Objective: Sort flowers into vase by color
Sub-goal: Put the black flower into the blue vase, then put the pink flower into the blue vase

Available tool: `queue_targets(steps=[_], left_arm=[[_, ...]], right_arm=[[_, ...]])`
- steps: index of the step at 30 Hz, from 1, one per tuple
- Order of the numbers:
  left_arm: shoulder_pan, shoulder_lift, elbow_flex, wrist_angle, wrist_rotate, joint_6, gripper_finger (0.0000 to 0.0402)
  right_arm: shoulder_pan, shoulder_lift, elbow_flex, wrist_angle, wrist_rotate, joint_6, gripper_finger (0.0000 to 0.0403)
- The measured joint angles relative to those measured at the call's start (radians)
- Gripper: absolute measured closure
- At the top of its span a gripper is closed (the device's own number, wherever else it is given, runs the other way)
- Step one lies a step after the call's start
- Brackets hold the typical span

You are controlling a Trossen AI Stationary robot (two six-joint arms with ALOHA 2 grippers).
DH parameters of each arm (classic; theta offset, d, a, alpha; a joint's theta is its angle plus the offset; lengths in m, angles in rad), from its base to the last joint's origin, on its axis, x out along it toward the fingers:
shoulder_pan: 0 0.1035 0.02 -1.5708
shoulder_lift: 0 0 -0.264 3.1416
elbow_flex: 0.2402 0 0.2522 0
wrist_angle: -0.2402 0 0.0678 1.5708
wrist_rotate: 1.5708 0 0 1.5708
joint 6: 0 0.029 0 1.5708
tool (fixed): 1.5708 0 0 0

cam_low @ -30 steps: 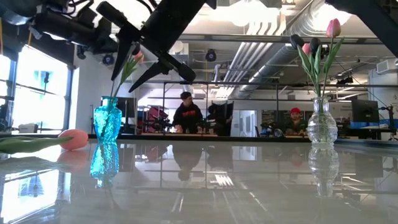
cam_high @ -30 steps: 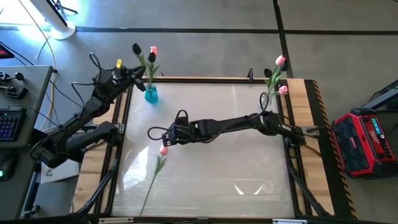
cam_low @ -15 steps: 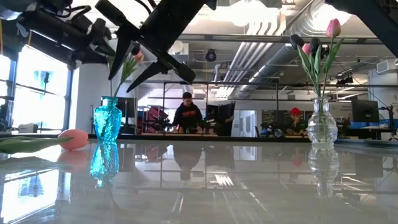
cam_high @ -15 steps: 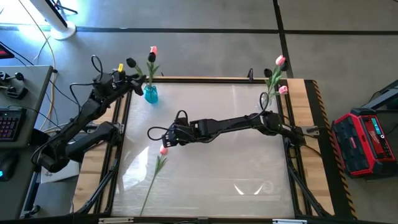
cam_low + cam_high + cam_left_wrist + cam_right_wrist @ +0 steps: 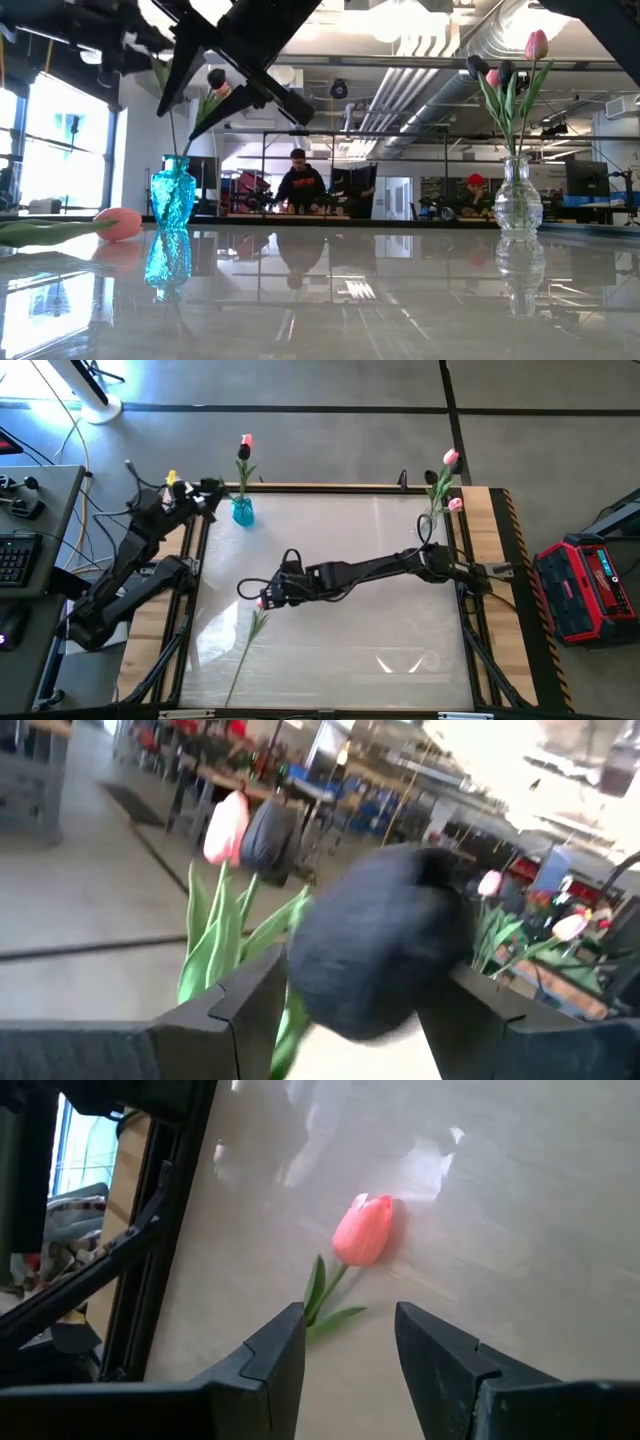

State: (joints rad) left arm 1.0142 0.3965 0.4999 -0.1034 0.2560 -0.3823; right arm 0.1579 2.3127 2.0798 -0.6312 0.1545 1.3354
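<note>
Spanning the table (image 5: pixel 380 610), the right gripper (image 5: pixel 266 598) hovers with jaws apart over the lying pink tulip (image 5: pixel 262 602); the left gripper (image 5: pixel 212 488), open, sits beside the blue vase (image 5: pixel 242 511). Light, floppy, likely slippery: grip the thin stem just below the bud.

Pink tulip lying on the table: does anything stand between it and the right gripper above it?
Nothing visible does. The right gripper hangs open over the pink tulip, with only bare tabletop around the bud.

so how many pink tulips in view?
4. One lies on the table under the right gripper: pink tulip. One in the blue vase, at. Two in the clear vase. More may be hidden.
</note>
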Motion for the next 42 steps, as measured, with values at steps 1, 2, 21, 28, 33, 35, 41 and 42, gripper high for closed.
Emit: queue_targets(steps=[1, 2, 21, 28, 33, 35, 41, 42], left_arm=[[0.000, -0.020, 0.000, -0.002, -0.001, 0.000, 0.0204], [0.000, -0.040, 0.000, -0.004, -0.002, 0.002, 0.0204], [-0.001, -0.175, 0.256, -0.051, 0.142, 0.208, 0.0204], [0.000, -0.177, 0.286, -0.110, 0.585, 0.162, 0.0204], [0.000, -0.194, 0.285, -0.287, 0.724, 0.149, 0.0204], [0.000, -0.206, 0.285, -0.342, 0.733, 0.184, 0.0206], [0.000, -0.251, 0.285, -0.513, 0.750, 0.232, 0.0227], [0.000, -0.261, 0.285, -0.560, 0.755, 0.246, 0.0231]], right_arm=[[0.001, 0.000, 0.000, 0.000, 0.004, 0.005, 0.0257], [0.002, 0.000, 0.000, 0.000, 0.009, 0.010, 0.0257], [0.006, 0.000, 0.000, 0.011, 0.022, 0.011, 0.0257], [0.008, 0.000, 0.000, 0.015, 0.023, 0.011, 0.0257], [0.009, 0.000, 0.000, 0.014, 0.033, 0.018, 0.0257], [0.009, 0.000, 0.000, 0.014, 0.057, 0.018, 0.0257], [-0.008, 0.000, 0.000, 0.015, 0.069, 0.029, 0.0257], [-0.014, 0.000, 0.000, 0.015, 0.070, 0.029, 0.0257]])
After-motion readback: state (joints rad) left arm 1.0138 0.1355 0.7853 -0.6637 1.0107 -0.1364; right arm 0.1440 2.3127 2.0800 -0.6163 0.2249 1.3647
